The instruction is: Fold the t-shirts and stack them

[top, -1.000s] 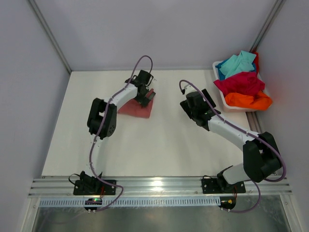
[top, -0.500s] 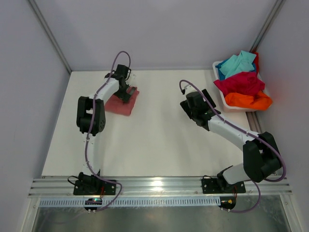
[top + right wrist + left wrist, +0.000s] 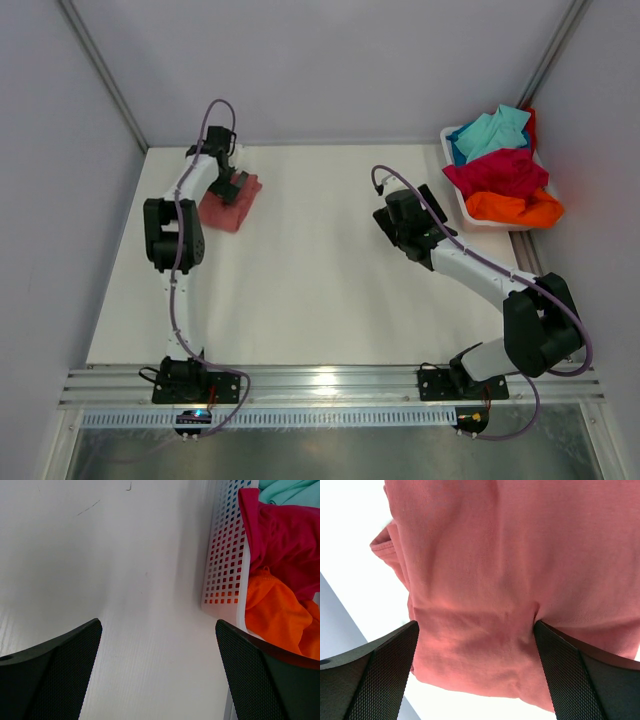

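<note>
The folded pink t-shirt (image 3: 222,210) lies far left on the counter (image 3: 320,280), long axis running near-left to far-right. The left gripper (image 3: 232,185), spread wide, hides its far end; the right gripper (image 3: 156,630) is spread, empty.

The salmon-pink tee (image 3: 510,570) is a plain dusty pink, unpatterned. The other shirts are also solid colours: a crimson tee (image 3: 500,172), an orange tee (image 3: 515,208) and a turquoise tee (image 3: 490,130). The tub (image 3: 225,565) is white, its wall pierced by a regular grid of small square holes. The counter (image 3: 320,280) is plain off-white, and the walls (image 3: 340,70) are pale grey. The arms (image 3: 470,268) are white with black joints and purple cables (image 3: 208,118). The left claw (image 3: 476,645) and right claw (image 3: 156,645) have black fingers (image 3: 380,680) with a fine mesh texture. The rail (image 3: 330,385) is silver.
</note>
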You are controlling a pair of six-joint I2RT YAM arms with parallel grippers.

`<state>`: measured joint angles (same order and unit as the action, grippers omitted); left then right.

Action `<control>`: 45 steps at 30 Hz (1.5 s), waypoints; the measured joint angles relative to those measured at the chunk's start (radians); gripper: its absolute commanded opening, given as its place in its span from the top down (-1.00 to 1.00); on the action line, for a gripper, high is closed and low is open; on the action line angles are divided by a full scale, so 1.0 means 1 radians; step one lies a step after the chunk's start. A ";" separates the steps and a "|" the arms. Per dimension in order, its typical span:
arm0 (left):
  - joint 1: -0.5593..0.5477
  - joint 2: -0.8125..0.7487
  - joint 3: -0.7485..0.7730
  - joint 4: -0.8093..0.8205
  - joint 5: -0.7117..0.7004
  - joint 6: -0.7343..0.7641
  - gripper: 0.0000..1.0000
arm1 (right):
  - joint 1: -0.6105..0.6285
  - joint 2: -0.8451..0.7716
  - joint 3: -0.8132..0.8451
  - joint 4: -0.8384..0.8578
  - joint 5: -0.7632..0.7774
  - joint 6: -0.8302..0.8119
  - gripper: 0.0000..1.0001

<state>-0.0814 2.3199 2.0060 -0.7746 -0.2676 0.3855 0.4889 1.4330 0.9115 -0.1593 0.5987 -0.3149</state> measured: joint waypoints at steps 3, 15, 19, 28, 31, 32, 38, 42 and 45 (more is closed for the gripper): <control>0.026 0.015 0.011 0.004 -0.004 0.015 -0.98 | 0.000 0.000 0.000 0.000 0.000 0.000 -0.99; 0.130 0.100 0.127 0.007 -0.015 0.019 -0.98 | 0.000 0.000 0.000 -0.003 0.000 0.003 -0.99; 0.144 0.128 0.170 0.005 -0.032 0.019 -0.98 | 0.000 0.000 0.000 -0.004 0.000 0.003 -0.99; 0.162 0.192 0.269 0.006 -0.077 0.003 -0.98 | 0.000 0.000 0.000 -0.006 0.000 0.003 -0.99; 0.172 0.200 0.279 0.010 -0.085 -0.011 -0.98 | 0.000 0.000 0.000 -0.006 0.000 0.003 -0.99; 0.175 0.202 0.281 0.013 -0.088 -0.013 -0.98 | 0.000 0.000 0.000 -0.006 0.000 0.003 -0.99; 0.197 0.208 0.283 0.033 -0.117 -0.038 -0.98 | 0.000 0.000 0.000 -0.007 0.000 0.004 -0.99; 0.220 0.212 0.283 0.045 -0.137 -0.060 -0.98 | 0.000 0.000 0.001 -0.008 -0.004 0.004 -0.99; 0.242 0.213 0.283 0.050 -0.145 -0.076 -0.98 | 0.000 0.000 0.001 -0.010 -0.010 0.006 -0.98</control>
<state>0.1604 2.5332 2.2890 -0.7246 -0.4126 0.3092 0.4889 1.4334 0.9127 -0.1696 0.5884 -0.3084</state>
